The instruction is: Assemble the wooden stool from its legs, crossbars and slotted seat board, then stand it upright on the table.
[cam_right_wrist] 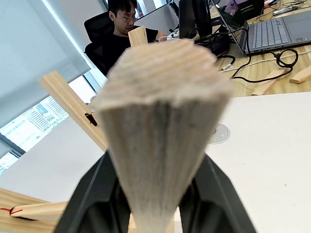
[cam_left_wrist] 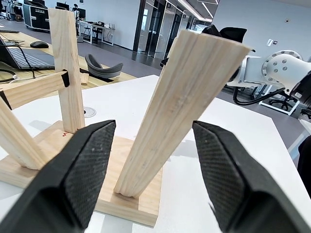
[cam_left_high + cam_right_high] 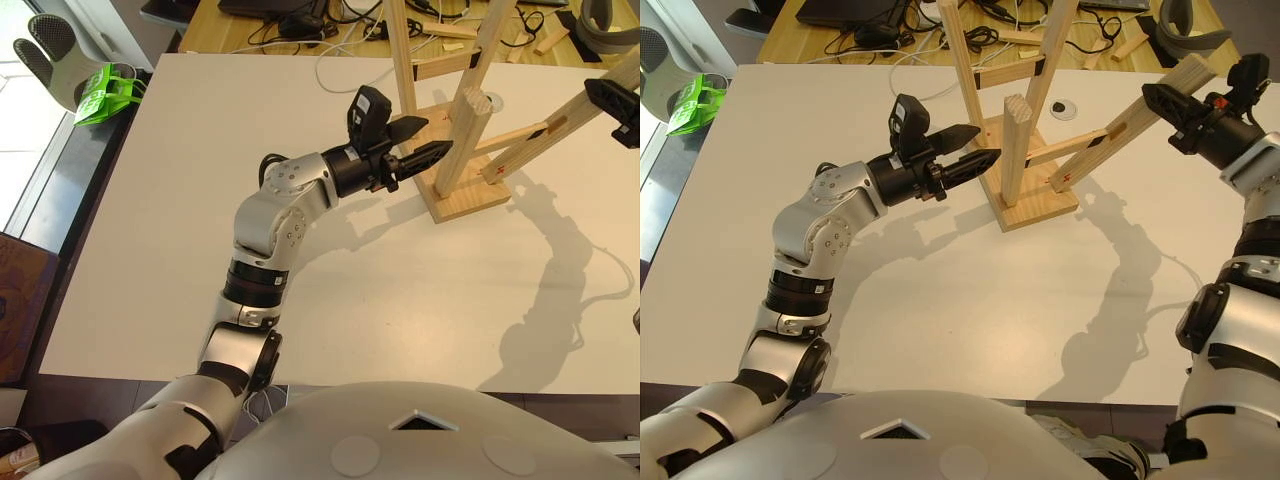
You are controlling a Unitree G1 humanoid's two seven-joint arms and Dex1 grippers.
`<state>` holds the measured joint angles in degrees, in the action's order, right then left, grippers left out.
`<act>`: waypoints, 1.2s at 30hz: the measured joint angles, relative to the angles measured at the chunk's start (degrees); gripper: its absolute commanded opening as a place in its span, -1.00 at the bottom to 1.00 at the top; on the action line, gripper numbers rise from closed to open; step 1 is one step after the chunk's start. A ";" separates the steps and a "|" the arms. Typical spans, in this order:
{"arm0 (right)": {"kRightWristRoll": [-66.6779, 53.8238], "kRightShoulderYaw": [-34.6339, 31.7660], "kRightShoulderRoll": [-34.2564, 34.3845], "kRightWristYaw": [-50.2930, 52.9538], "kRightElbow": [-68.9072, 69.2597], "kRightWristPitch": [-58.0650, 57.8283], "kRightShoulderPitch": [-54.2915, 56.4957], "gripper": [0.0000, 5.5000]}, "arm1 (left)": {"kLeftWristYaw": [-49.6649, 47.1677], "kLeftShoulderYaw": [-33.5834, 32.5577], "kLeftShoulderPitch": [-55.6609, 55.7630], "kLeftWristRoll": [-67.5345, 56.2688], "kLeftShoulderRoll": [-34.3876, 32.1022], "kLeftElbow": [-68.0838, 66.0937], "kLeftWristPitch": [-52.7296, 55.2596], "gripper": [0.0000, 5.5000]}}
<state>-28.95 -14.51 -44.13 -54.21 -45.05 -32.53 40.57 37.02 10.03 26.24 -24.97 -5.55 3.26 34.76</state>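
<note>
The pale wooden stool [image 3: 1012, 160] stands upside down on the far half of the white bench [image 3: 940, 300]. Its seat board [image 3: 1035, 212] lies flat, with the legs rising from it and dark-ended crossbars [image 3: 1065, 148] between them. Behind is a wooden desk [image 3: 1110, 30] with a laptop [image 1: 282, 29] and tangled cables [image 3: 870, 45]. The left tool [image 3: 985, 143] is released, both fingertips just shy of the short near leg [image 2: 180, 107] and clear of it. The right tool [image 3: 1165, 100] is clenched on the slanted leg [image 3: 1120, 125], whose long axis runs up and toward the robot's right.

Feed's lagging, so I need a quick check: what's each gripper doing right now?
Left gripper: open, jaws just short of the nearest upright leg, not gripping.
Right gripper: shut on the slanted leg.
</note>
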 measured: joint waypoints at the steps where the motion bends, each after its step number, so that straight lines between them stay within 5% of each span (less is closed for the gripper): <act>1: 0.30 0.61 0.06 -0.09 0.59 0.56 0.03 -0.64 | -0.07 -0.01 0.00 0.00 0.02 0.00 -0.02 0.06; 36: 5.29 8.48 3.07 -0.08 -5.47 8.57 4.69 -0.62 | -0.20 -0.54 0.21 -0.40 0.98 -0.14 -0.65 0.06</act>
<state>-23.66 -6.02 -41.05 -54.29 -50.53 -23.97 45.26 36.82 9.50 26.45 -25.37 -4.57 3.12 34.11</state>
